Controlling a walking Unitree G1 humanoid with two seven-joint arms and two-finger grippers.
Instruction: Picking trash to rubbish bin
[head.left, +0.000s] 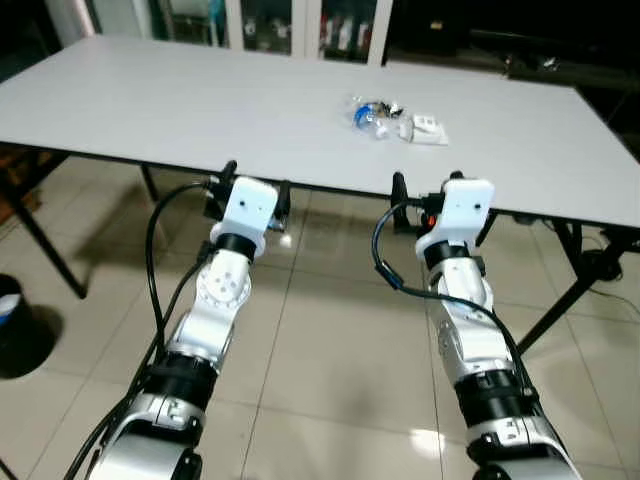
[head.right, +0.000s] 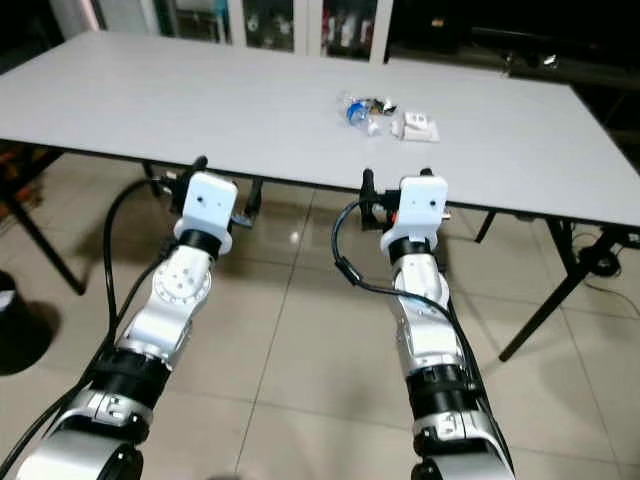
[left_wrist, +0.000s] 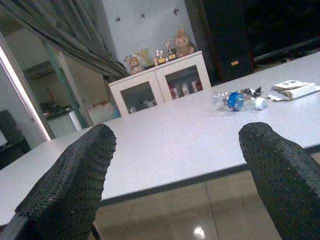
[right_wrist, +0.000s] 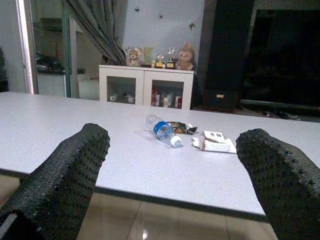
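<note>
1. I'm looking down at a pale tiled floor (head.left: 320, 340) with a long white desk (head.left: 200, 110) stretching across the view in front of me; its black legs stand on the tiles.
2. Nearest to me are my two silver arms, both raised towards the desk's near edge.
3. My left gripper (head.left: 255, 190) sits just below the near edge, left of the middle. In the left wrist view its two black fingers (left_wrist: 75, 185) stand well apart, with nothing between them.
4. My right gripper (head.left: 428, 192) is at the same near edge, right of the middle. Its fingers (right_wrist: 60, 185) are likewise spread wide and hold nothing.
5. Low at the left of my view, on the floor and well apart from the desk, I can see a dark round bin (head.left: 18, 330) with something blue and white at its rim.
6. The trash lies on the desk towards its far edge, right of the middle and beyond my right gripper: a clear plastic bottle (right_wrist: 161, 129) with a blue label and white cap lies on its side.
7. Touching or just behind the bottle is a small dark crumpled wrapper (right_wrist: 181, 128).
8. Just beside these, towards the desk's right end, lies a flattened white carton (right_wrist: 216, 142).
9. Beyond the desk's far edge is a white cabinet with glass doors (right_wrist: 147, 87), with small figures and trophies on top, a grey curtain to its left and a tall dark unit to its right.
</note>
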